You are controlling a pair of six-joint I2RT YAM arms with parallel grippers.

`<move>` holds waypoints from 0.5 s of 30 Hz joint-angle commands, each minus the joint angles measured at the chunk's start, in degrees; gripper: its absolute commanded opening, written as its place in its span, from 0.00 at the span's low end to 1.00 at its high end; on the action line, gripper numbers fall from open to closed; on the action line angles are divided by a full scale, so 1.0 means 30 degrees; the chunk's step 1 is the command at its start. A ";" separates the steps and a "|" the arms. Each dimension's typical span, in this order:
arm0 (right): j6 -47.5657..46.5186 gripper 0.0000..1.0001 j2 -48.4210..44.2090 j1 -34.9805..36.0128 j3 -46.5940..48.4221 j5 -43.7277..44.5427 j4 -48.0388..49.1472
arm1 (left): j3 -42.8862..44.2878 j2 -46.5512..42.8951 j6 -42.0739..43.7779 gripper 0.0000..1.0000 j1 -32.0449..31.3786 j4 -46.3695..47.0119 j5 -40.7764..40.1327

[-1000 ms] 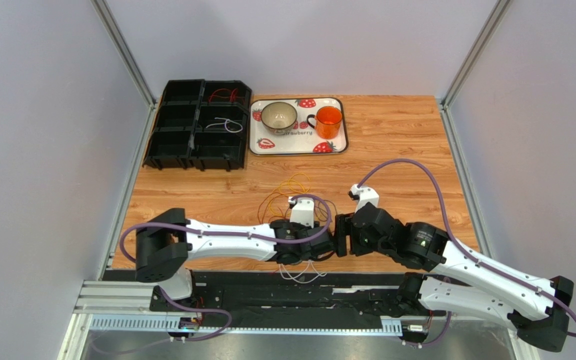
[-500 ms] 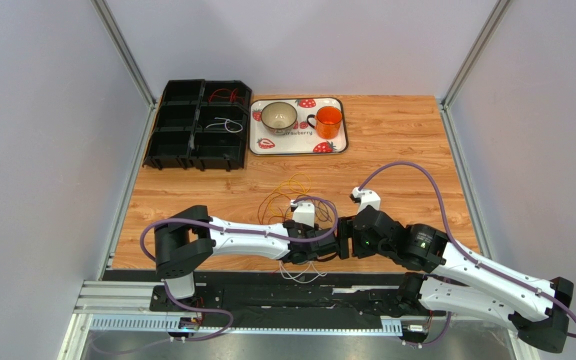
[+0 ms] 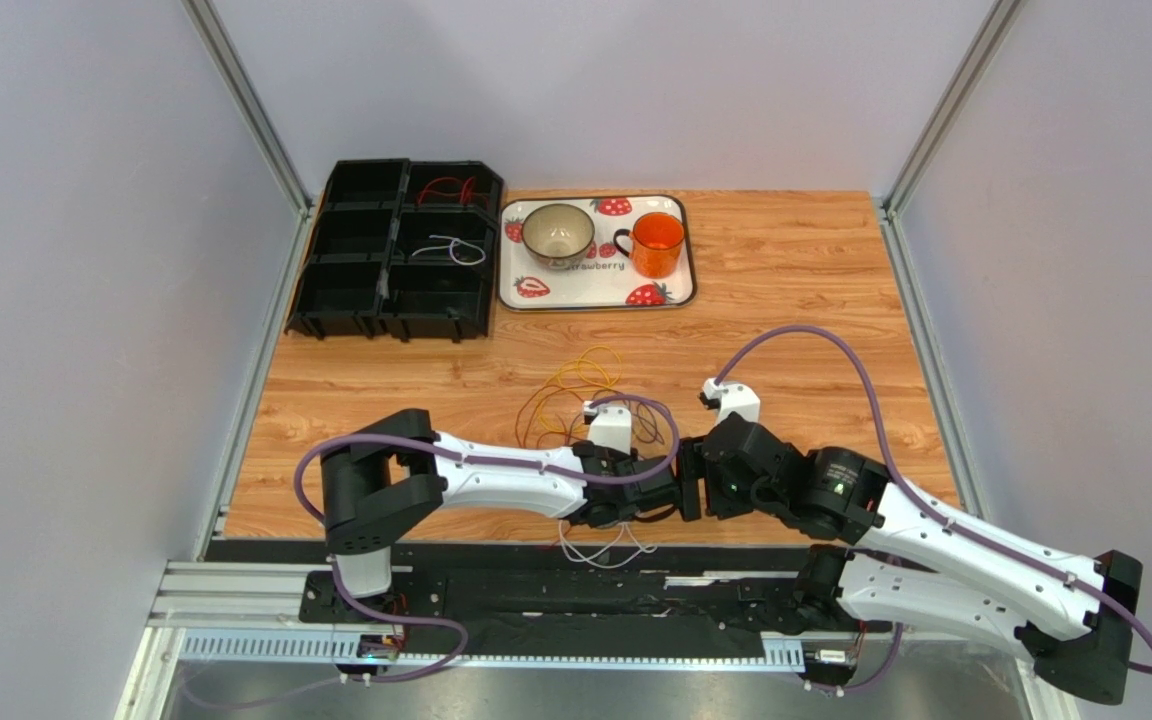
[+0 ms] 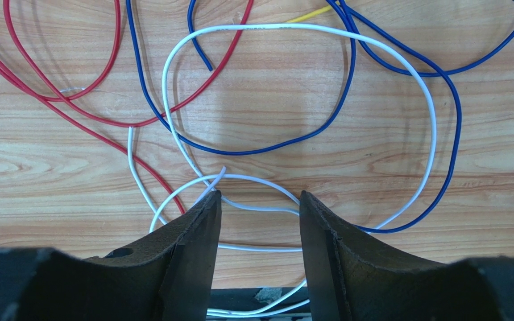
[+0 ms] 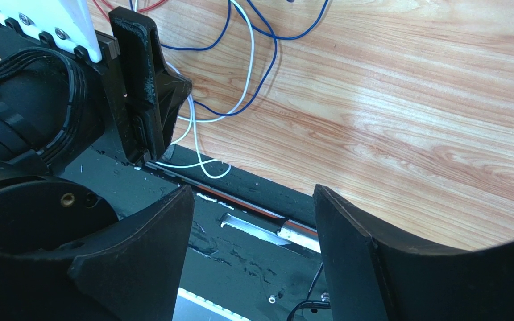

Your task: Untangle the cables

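Shows a wooden table (image 3: 808,270) between grey walls, with bare boards from 1 to 4 o'clock. Places a black compartment tray (image 3: 387,255) at 11 o'clock and a strawberry-print tray (image 3: 684,273) at 12, carrying a bowl (image 3: 557,233) and an orange cup (image 3: 659,240).

Finds the cables (image 3: 579,399) near 6 o'clock, close to the near edge: thin glossy loops in red, blue, white and yellow, crossing one another, with white strands spilling onto the black rail (image 5: 239,184).

Stretches the left gripper (image 4: 258,200) low and rightward over them, matte black fingers spread, a white loop lying between, unpinched. Points the right gripper (image 3: 695,483) at it, almost tip to tip, jaws wide apart, holding nothing.
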 commanded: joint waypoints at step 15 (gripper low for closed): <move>-0.0247 0.70 0.2010 0.0169 0.0209 -0.0988 0.3104 | 0.1061 -0.2008 -0.1398 0.66 -0.0137 -0.2184 -0.0723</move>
